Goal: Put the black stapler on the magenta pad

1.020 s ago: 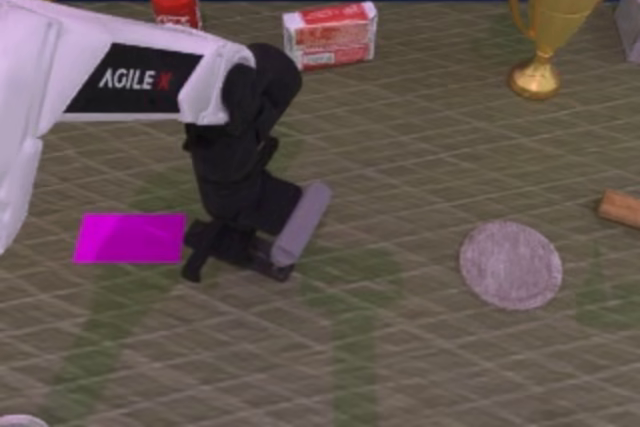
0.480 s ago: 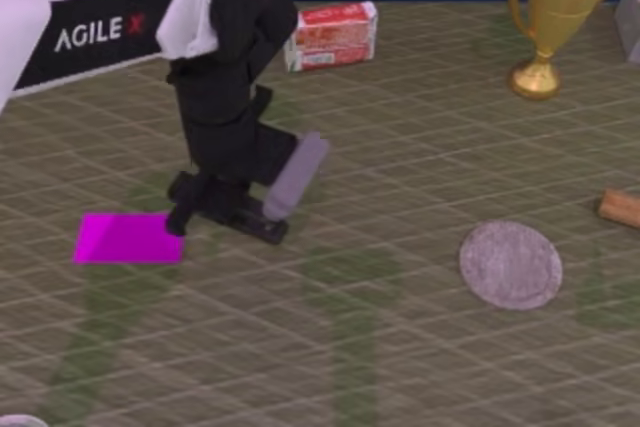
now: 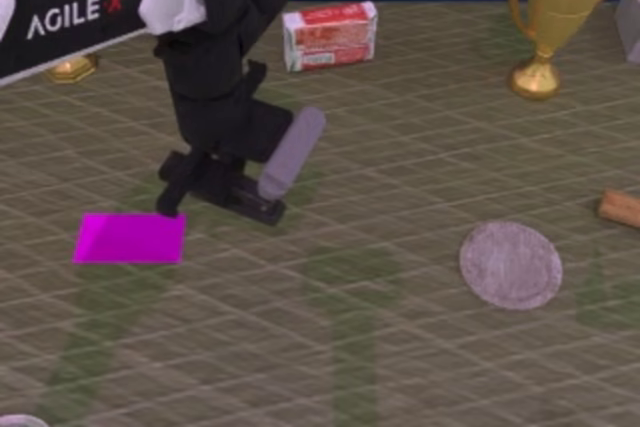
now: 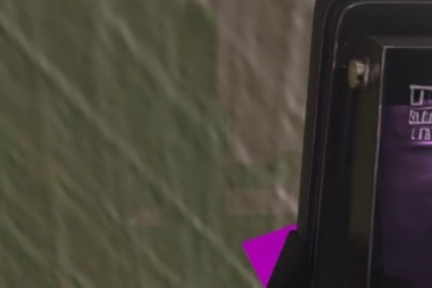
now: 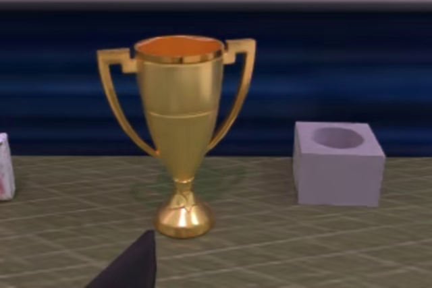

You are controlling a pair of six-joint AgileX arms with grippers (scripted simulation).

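Observation:
The black stapler [image 3: 248, 203] hangs tilted in my left gripper [image 3: 215, 182], which is shut on it; a grey part of the gripper sticks out to the right. In the top view it sits just right of and beyond the far right corner of the magenta pad [image 3: 130, 238], which lies flat on the table's left side. The left wrist view is filled on one side by the stapler [image 4: 364, 166], with a corner of the pad [image 4: 270, 255] beside it. My right arm is parked out of the top view; one dark fingertip [image 5: 128, 269] shows in its wrist view.
A red and white box [image 3: 330, 35] lies at the back behind the left arm. A gold trophy [image 3: 548, 22] and a lilac block [image 5: 337, 163] stand at the back right. A round grey disc [image 3: 511, 265] and a wooden piece [image 3: 620, 207] lie on the right.
My left gripper has carried the stapler toward the far side, off the pad's right edge. The arm now covers the red soda can.

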